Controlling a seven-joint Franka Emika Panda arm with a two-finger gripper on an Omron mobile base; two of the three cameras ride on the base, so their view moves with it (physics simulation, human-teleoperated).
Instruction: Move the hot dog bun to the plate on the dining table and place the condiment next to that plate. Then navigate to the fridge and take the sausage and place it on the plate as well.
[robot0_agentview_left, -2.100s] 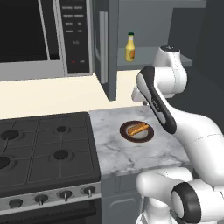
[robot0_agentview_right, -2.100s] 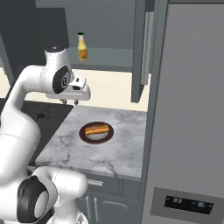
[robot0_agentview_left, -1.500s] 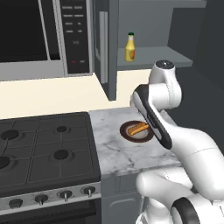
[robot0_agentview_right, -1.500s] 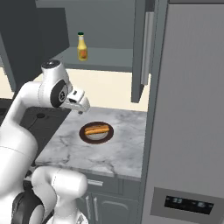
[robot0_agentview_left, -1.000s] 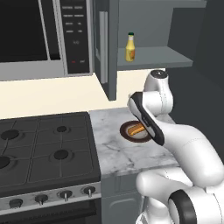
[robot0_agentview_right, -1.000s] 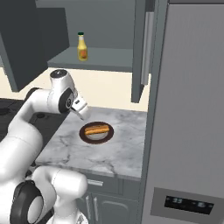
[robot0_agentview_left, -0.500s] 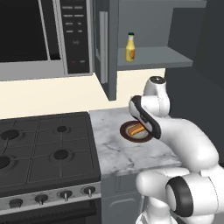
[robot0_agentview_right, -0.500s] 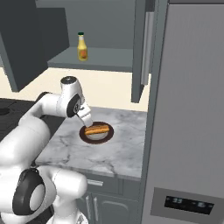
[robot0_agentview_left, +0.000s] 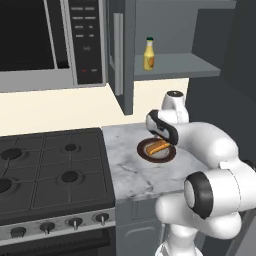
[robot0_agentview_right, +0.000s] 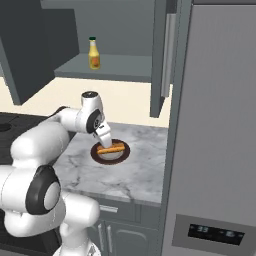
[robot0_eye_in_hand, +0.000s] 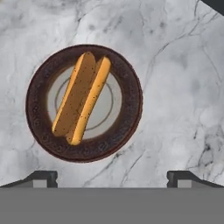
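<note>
The hot dog bun (robot0_agentview_left: 157, 146) (robot0_agentview_right: 111, 149) (robot0_eye_in_hand: 81, 105), tan and split lengthwise, lies on a dark-rimmed dish (robot0_agentview_left: 145, 154) (robot0_eye_in_hand: 127, 127) on the marble counter. My gripper (robot0_agentview_left: 162, 139) (robot0_agentview_right: 106, 141) (robot0_eye_in_hand: 112, 177) hangs just above the bun and points down at it. It is open, its fingertips (robot0_eye_in_hand: 43, 177) spread wide with nothing between them. The condiment (robot0_agentview_left: 148, 54) (robot0_agentview_right: 93, 53), a yellow bottle, stands upright on the open shelf above the counter. The dining table's plate is out of view, and the sausage is hidden.
A grey fridge (robot0_agentview_right: 220, 125) stands right of the counter. To the left are a black stove (robot0_agentview_left: 50, 165) and, above it, a microwave (robot0_agentview_left: 45, 40). A cabinet panel (robot0_agentview_left: 122, 50) hangs between microwave and shelf. Bare marble (robot0_eye_in_hand: 175, 65) surrounds the dish.
The arm has bent forward and brought the hand down from high above the counter to just over the bun. The bun, dish and bottle have not moved.
</note>
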